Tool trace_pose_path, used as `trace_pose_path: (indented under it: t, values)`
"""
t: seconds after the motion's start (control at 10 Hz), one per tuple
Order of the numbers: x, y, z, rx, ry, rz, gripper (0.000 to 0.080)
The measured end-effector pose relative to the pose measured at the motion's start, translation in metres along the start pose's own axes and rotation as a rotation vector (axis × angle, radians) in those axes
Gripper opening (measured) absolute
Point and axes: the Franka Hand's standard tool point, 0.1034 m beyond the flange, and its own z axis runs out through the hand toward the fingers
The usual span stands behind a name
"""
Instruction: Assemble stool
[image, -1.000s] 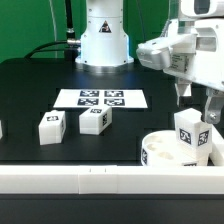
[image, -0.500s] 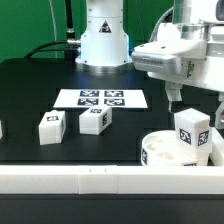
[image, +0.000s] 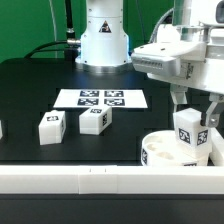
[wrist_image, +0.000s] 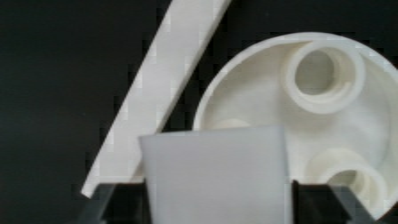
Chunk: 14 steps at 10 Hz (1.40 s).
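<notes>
1. The gripper (image: 196, 112) straddles the upright leg (image: 190, 135) standing on the seat (image: 157, 152). Its fingers (wrist_image: 121, 200) are closing in from both sides, not yet holding it.
2. The rail (image: 90, 178) hides the seat's lower rim.
3. Wrist view — the seat runs out of frame, and the leg is blurred.

Around my workspace: matte black table (image: 30, 90) with soft glare patches under even, diffuse light. Green backdrop (image: 25, 25) behind the far edge, dark cables (image: 63, 20) hanging against it toward the exterior view's left. Long white rail (image: 70, 178) runs along the near table edge. Marker board (image: 100, 98) lies flat mid-table.
</notes>
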Motion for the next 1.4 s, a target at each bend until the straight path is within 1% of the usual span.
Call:
trace_pose_path:
  t: [0.1,0.4,0.5,0.6,0.9,1.0,1.4]
  values:
    - [-0.0002,0.0,0.0,0.0,0.0,0.001,0.034]
    - [-0.0017,-0.0001,0.0002,0.0,0.001,0.089,0.034]
    - [-0.0019,0.0013,0.0,0.007,0.003,0.238,0.034]
    - [-0.0023,0.0021,-0.0006,0.015,0.001,0.329,0.034]
    - [-0.0029,0.0015,0.0002,0.022,0.009,0.652,0.0341]
    - [-0.004,0.0014,0.0002,0.02,0.019,0.706,0.0341]
    - [-0.0018,0.0018,0.0,0.025,0.019,0.943,0.0341]
